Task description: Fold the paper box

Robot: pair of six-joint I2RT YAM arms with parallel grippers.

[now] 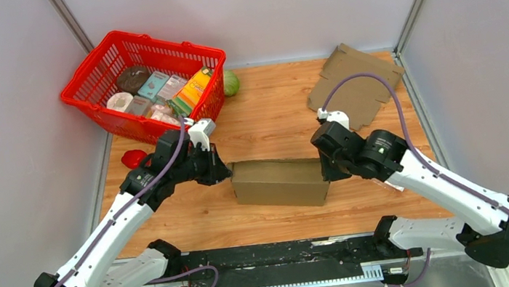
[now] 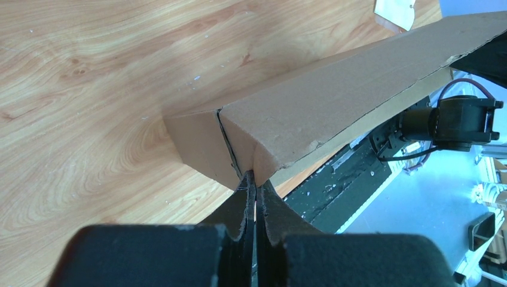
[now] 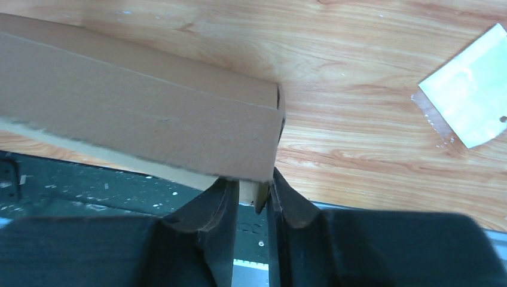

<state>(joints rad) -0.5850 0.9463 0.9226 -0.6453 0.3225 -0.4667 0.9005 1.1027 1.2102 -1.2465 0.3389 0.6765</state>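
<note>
Down at six o'clock the right gripper (image 3: 252, 190) comes in from the bottom edge, its two dark fingers (image 3: 216, 203) standing a little apart. The lower corner of the paper box (image 3: 137, 113) sits in the gap between them; I can't tell whether they are pressing on it. The box is plain brown cardboard, running from nine o'clock in to the middle, where its end face shows a narrow dark slit. It lies on the wooden desk (image 3: 359, 72). A dark rail (image 3: 89, 185) flecked with pale bits runs under the box at eight o'clock. Well apart, at three o'clock, a pale translucent sheet (image 3: 469, 107) lies flat.
</note>
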